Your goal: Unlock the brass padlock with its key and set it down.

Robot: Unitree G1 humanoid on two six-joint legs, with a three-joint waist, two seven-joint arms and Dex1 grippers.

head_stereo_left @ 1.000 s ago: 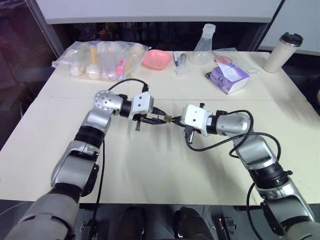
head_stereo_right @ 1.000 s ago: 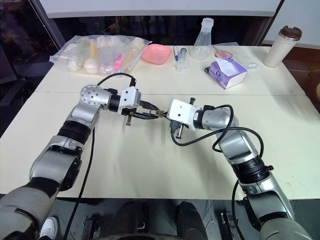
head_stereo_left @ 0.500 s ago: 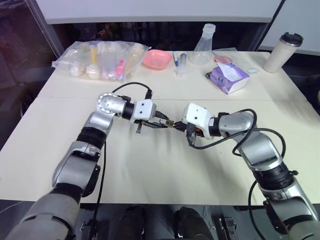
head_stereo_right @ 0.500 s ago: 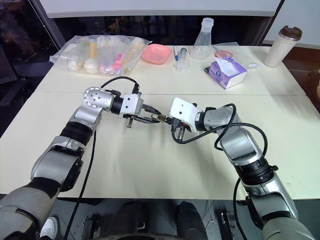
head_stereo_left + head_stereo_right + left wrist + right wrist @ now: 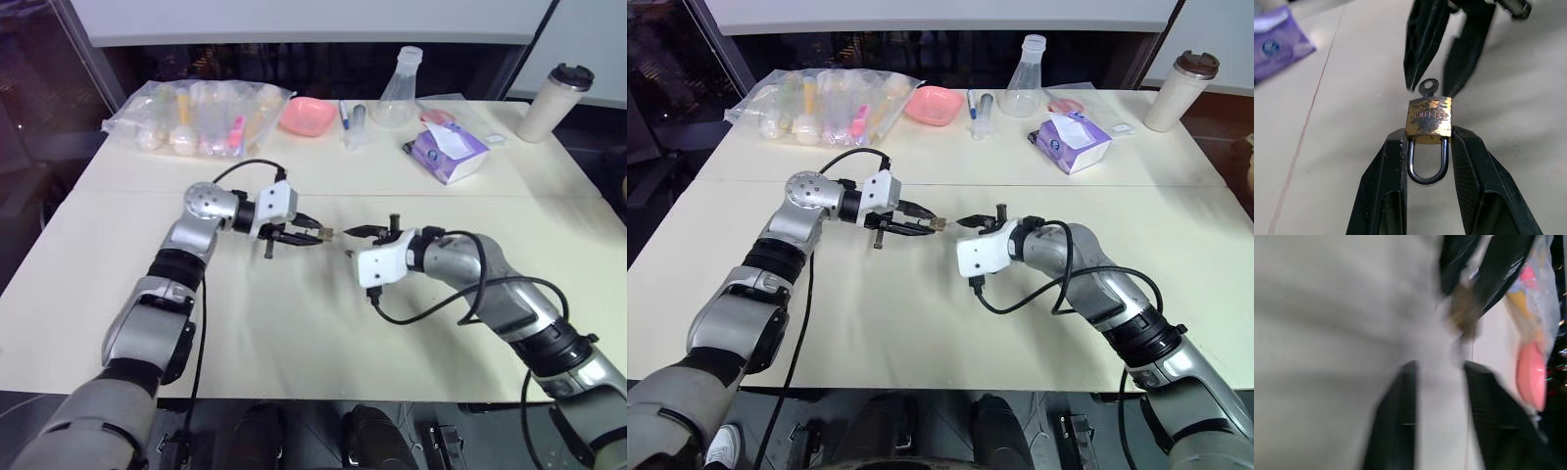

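- Cream table (image 5: 294, 323) spans the head views; dark glass and a pale wall run along the top edge of the frame.
- Along the table's upper part, left to right: clear plastic bag (image 5: 196, 117) of mixed items, pink bowl (image 5: 306, 116), glass flask (image 5: 397, 93), purple tissue pack (image 5: 448, 150), and a lidded travel cup (image 5: 554, 101) at the upper right corner.
- Left gripper (image 5: 312, 235) sits just left of frame centre, held above the table surface and pointing toward the right side of the frame.
- Its fingers stand at a narrow set, clamping the brass padlock (image 5: 1429, 121) by the sides of its body. The silver shackle hangs between the two fingers (image 5: 1382, 196), seated in the body; whether it is latched cannot be told.
- Key (image 5: 1428, 88) stands in the padlock's far face, its round bow protruding.
- Right gripper (image 5: 364, 232) is at frame centre, facing the left one tip to tip.
- Its fingers (image 5: 1425, 39) stand spread on either side of the key bow, with a gap showing on each side; they grip nothing.
- Right wrist view is motion-blurred; the padlock appears there as a brownish smear beyond the parted fingers.
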